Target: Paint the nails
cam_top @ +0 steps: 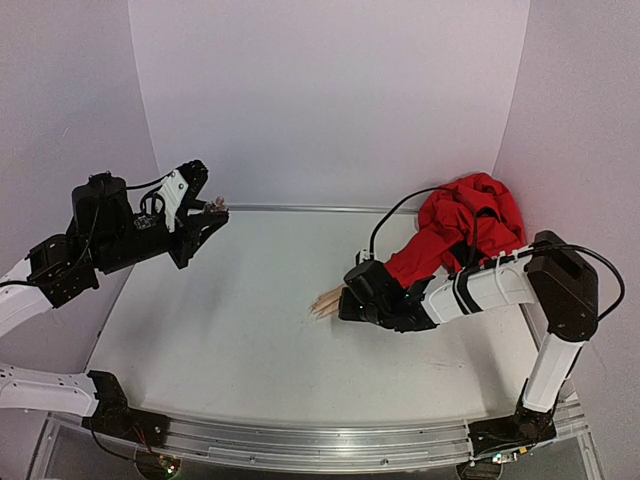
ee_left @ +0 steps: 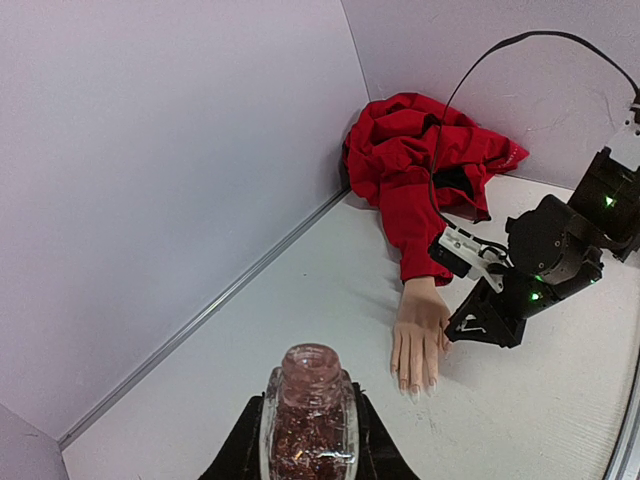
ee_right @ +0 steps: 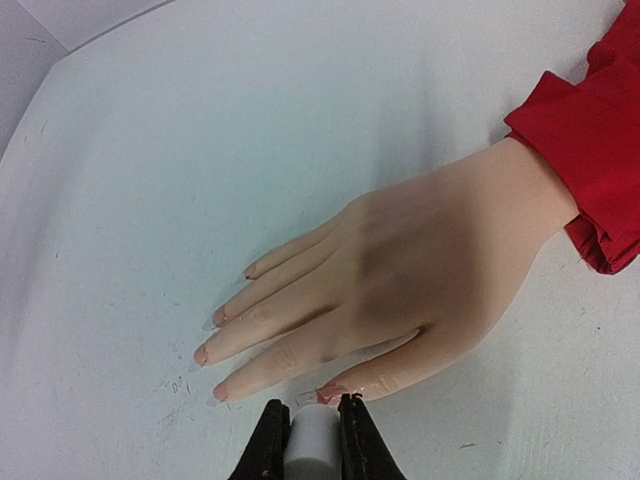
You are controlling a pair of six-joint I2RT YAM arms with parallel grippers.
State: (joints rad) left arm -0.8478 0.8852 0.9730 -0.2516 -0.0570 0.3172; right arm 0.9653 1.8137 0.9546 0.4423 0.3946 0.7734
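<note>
A pale peach mannequin hand lies palm down on the white table, its wrist in a red sleeve. Its long fingertip nails point left. My right gripper is shut on a white cap, whose tip rests at the thumb nail, which shows pink. In the top view this gripper sits right beside the hand. My left gripper is shut on an uncapped glass bottle of red glitter polish and holds it raised at the left, away from the hand.
The red sleeve bunches into a heap at the back right, by the wall. A black cable arcs over it from the right arm. White walls enclose the table at the back and both sides.
</note>
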